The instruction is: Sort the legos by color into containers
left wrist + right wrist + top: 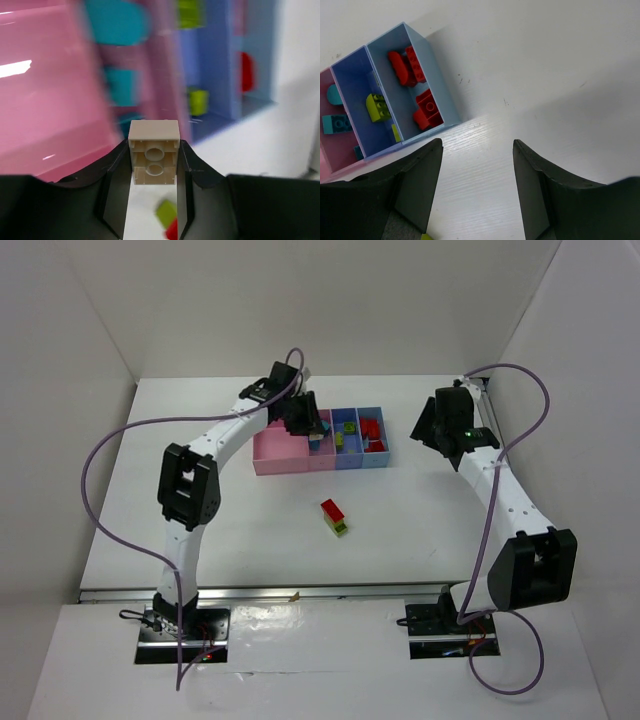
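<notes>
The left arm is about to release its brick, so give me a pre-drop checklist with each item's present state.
1. Grip on the beige brick: ok, pinched between the fingers of the left claw.
2. Drop point over the wide pink bin: cannot tell; the claw hangs near a divider and its wrist view is blurred.
3. One colour per compartment in the bins: ok; cyan bricks, yellow-green bricks and red bricks lie apart.
4. Clearance of the right claw: ok; open, empty, over the table.
5. Table cleared: not ok; a red and yellow-green stack lies there.
</notes>
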